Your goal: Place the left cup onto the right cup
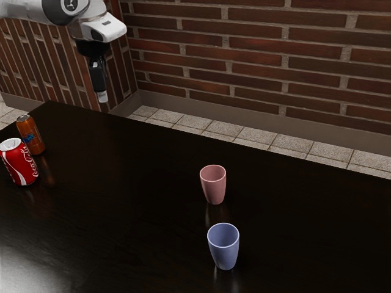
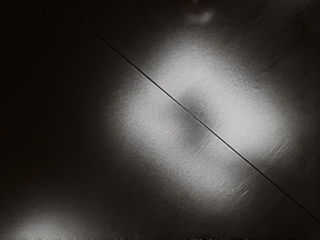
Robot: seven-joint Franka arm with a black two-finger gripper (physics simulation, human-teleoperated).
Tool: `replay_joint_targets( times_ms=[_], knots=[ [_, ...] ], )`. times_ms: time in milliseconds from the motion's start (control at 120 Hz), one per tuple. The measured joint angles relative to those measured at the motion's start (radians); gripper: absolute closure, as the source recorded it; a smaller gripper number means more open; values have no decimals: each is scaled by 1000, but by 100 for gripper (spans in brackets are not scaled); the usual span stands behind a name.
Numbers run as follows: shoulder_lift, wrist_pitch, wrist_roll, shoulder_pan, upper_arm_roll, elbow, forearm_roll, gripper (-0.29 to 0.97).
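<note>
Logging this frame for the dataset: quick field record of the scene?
tool: raised above the far corner of the table, at the exterior view's left, away from both cups
pink cup: upright on table
blue cup: upright, nearer the camera, apart from pink cup
red can: standing at exterior view's left edge
orange can: just behind red can
stacking: not yet done

Legible marking is found on one item. The red can [image 1: 18,162], at the exterior view's left, carries white Coca-Cola script running up its side. The brand is recognisable, though part of the lettering is turned away. The orange can [image 1: 30,134], just behind it, has a blue label patch with pale lettering, which is too small to read. Nothing else in either view can be read.
</note>
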Motion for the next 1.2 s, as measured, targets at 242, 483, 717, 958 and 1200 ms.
replay_joint_targets(
  times_ms=[242,483,717,958,1200],
  knots=[
    [88,34,12,-40,6,3,3,0],
    [207,128,35,-65,0,6,6,0],
    [290,231,57,-130,0,10,7,0],
    [356,333,77,-170,-1,26,4,0],
    [415,441,92,-200,0,27,6,0]
  ],
)
